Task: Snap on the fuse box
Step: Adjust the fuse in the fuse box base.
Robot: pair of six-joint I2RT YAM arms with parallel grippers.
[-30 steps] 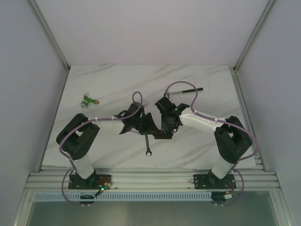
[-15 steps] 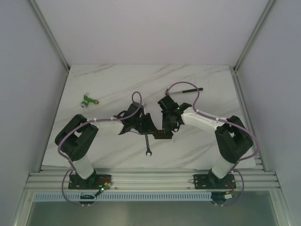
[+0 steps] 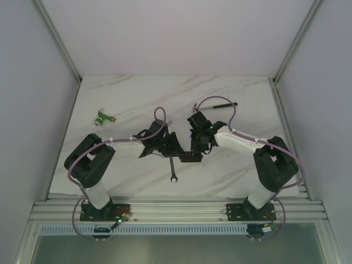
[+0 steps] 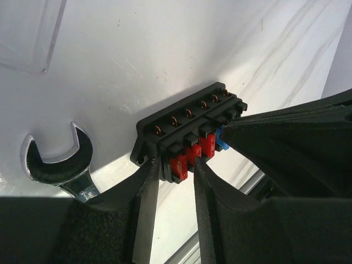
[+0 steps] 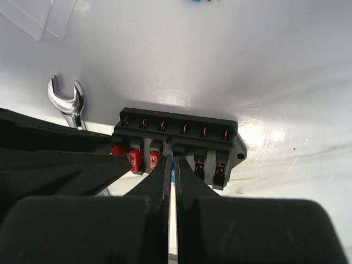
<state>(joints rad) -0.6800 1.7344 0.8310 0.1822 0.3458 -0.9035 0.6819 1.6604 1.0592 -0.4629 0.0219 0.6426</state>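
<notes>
The black fuse box (image 3: pixel 190 157) lies on the white table between both grippers, uncovered. The left wrist view shows the fuse box (image 4: pixel 187 124) with three red fuses and a blue fuse (image 4: pixel 221 142). My left gripper (image 4: pixel 175 162) grips the box's red-fuse end between its jaws. In the right wrist view my right gripper (image 5: pixel 171 160) is nearly closed on the blue fuse (image 5: pixel 172 171) at the box's (image 5: pixel 176 129) fourth slot; two slots to the right are empty. The clear cover (image 5: pixel 38 19) lies apart beyond the box, and also shows in the left wrist view (image 4: pixel 30 38).
A steel wrench (image 3: pixel 172 168) lies just left of the box, its open end toward the front edge. A green-and-white connector (image 3: pixel 103 117) sits at the far left. A thin dark tool (image 3: pixel 220 105) lies behind the right arm.
The right arm's wrist has shifted slightly to the right, with its gripper staying at the fuse box. The left arm and the box have not visibly moved.
</notes>
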